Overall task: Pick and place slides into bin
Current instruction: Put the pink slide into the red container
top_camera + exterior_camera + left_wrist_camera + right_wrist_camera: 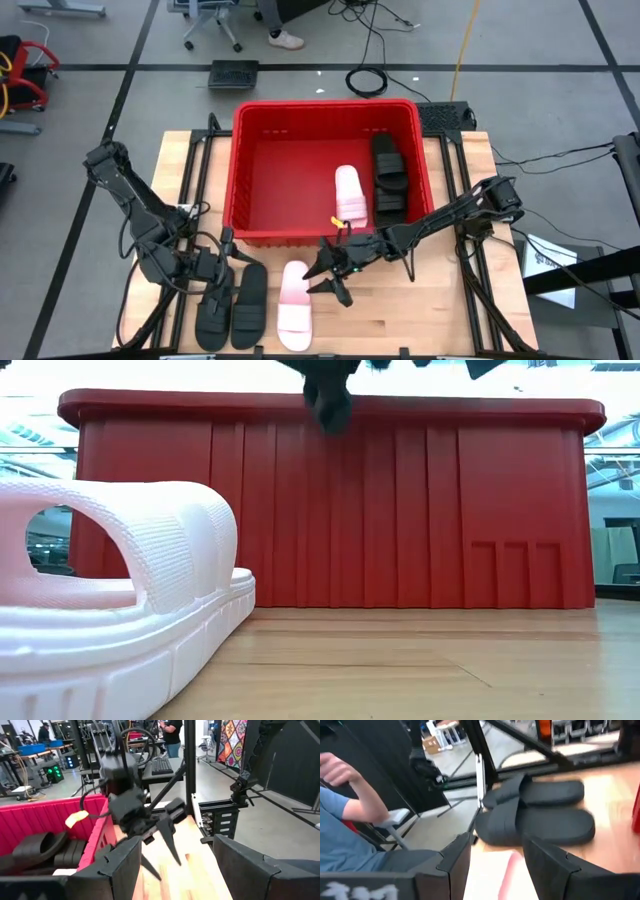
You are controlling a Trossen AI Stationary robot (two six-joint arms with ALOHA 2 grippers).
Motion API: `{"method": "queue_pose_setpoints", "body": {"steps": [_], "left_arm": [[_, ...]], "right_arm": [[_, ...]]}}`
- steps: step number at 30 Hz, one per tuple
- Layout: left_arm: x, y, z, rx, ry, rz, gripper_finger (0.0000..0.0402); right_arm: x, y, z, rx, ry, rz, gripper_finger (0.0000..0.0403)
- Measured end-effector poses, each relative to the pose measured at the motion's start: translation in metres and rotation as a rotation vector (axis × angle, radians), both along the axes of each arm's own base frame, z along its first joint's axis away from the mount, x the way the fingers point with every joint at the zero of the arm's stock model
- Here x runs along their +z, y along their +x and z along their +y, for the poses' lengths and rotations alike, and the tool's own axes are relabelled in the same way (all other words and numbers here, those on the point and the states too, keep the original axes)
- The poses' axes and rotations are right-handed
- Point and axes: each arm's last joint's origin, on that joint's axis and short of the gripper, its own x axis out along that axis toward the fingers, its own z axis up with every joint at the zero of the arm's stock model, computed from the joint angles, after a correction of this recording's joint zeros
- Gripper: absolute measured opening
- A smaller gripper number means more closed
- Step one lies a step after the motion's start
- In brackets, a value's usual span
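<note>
The red bin [325, 106] [330, 510] stands at the table's far middle. Inside it lie a pale pink slide [350, 195] and black slides [388, 175] [45, 850]. On the wood near the front edge lie two black slides [215, 312] [250, 300] [540, 827] and a white slide [295, 310] [130, 590], soles down. My right gripper [330, 278] [495, 865] hovers open just right of the white slide's far end, which shows under its fingers [492, 882]. My left gripper [232, 255] [175, 875] is open above the black slides' far ends, near the bin's front wall.
Bare wood [430, 300] lies to the right of the white slide. The bin's front wall [280, 238] stands close behind both grippers. A person's arm in a blue sleeve [350, 815] shows beyond the table's edge in the right wrist view.
</note>
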Motion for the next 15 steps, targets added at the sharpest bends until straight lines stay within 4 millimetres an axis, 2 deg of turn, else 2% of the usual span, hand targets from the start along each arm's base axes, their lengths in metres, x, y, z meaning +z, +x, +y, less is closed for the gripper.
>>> {"method": "queue_pose_setpoints", "body": {"steps": [3,9,15], "left_arm": [[0.0,-0.001,-0.001,-0.008,0.0,0.0,0.0253],[0.0,-0.003,-0.003,-0.016,-0.002,0.0,0.0253],[0.0,-0.002,-0.003,-0.014,-0.001,-0.004,0.0253]], "right_arm": [[-0.009,0.003,0.001,-0.015,0.026,0.036,0.0169],[-0.01,0.015,0.016,0.014,0.022,0.023,0.0169],[-0.017,0.039,0.034,0.042,-0.022,0.091,0.0169]]}}
